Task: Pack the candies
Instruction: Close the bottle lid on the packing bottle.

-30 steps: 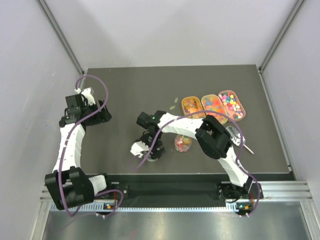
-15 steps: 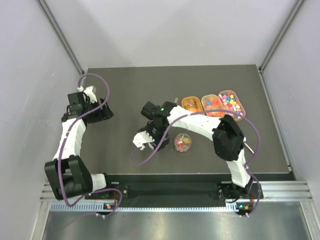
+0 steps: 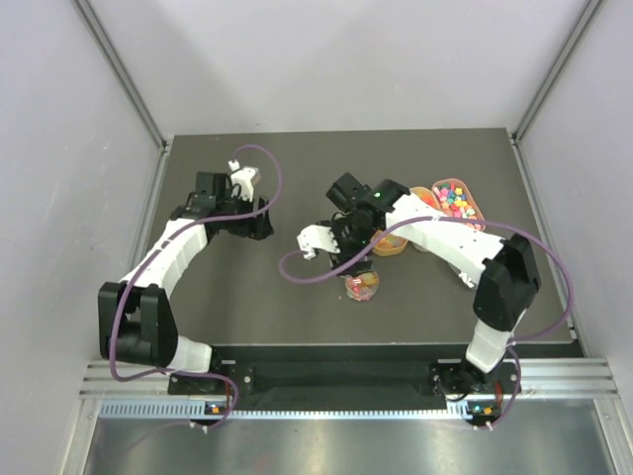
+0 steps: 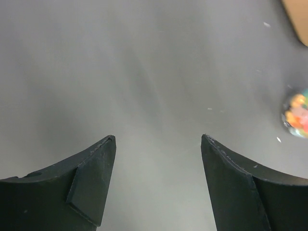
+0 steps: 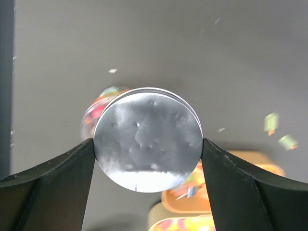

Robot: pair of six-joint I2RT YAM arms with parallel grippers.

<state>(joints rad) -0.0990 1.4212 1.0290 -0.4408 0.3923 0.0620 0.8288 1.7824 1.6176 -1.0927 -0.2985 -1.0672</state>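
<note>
Candies fill a small clear round dish (image 3: pixel 363 287) near the table's front middle; it also shows in the left wrist view (image 4: pixel 295 115) and the right wrist view (image 5: pixel 102 107). More candies (image 3: pixel 458 202) lie in orange oval trays at the back right. My right gripper (image 3: pixel 343 236) (image 5: pixel 147 144) is shut on the dish's silver round lid (image 5: pixel 147 139), held edge to edge above the table, behind and left of the dish. My left gripper (image 3: pixel 261 222) (image 4: pixel 159 139) is open and empty over bare table, left of the dish.
Three orange trays (image 3: pixel 388 240) stand in a row at the back right, partly under my right arm; two show in the right wrist view (image 5: pixel 226 192). Two loose green candies (image 5: pixel 272 122) lie on the table. A purple cable (image 3: pixel 297 269) loops left of the dish.
My right gripper has lifted and moved back and right with the lid, from front left of the dish to behind it. My left arm has swung right toward the table's middle.
</note>
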